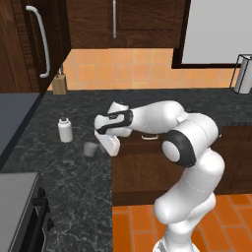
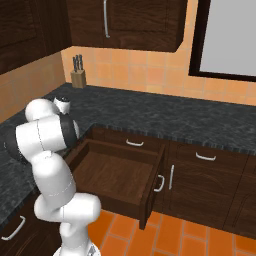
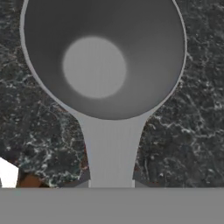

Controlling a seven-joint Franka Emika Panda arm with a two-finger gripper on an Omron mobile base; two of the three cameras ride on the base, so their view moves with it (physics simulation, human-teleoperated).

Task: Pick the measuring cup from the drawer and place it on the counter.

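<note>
Black speckled counter [image 1: 74,182] | measuring cup [image 3: 103,57]: grey, round, flared handle | gripper [image 1: 104,142] clasps its handle

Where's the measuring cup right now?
The measuring cup is over the counter in the left base view, just right of the white bottle and at the tip of the hand.
</note>
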